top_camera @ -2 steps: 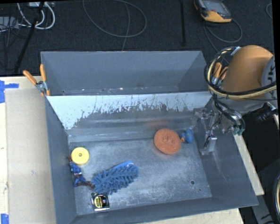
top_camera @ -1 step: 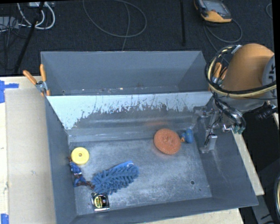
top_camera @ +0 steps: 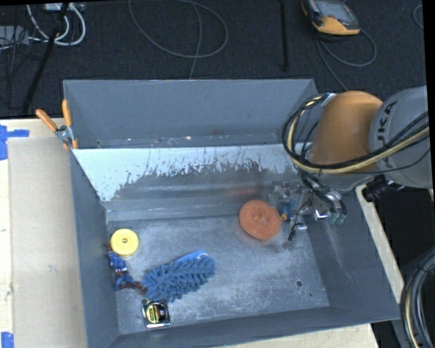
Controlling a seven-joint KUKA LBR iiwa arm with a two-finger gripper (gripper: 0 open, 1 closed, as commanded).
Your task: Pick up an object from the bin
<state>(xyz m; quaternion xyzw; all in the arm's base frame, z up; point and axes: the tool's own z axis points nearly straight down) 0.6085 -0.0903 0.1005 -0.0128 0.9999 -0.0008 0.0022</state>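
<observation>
An orange round sponge-like disc (top_camera: 260,219) lies on the bin floor toward the right. My gripper (top_camera: 294,227) hangs just to the right of it, low in the bin, its fingers pointing down beside the disc's right edge. Nothing shows between the fingers. Whether they touch the disc I cannot tell.
At the left of the bin floor lie a yellow round disc (top_camera: 124,242), a blue bristly brush (top_camera: 176,276) with a small blue piece (top_camera: 119,270) at its left end, and a small black and yellow tape measure (top_camera: 156,313). The arm with its orange cover and cables overhangs the bin's right side.
</observation>
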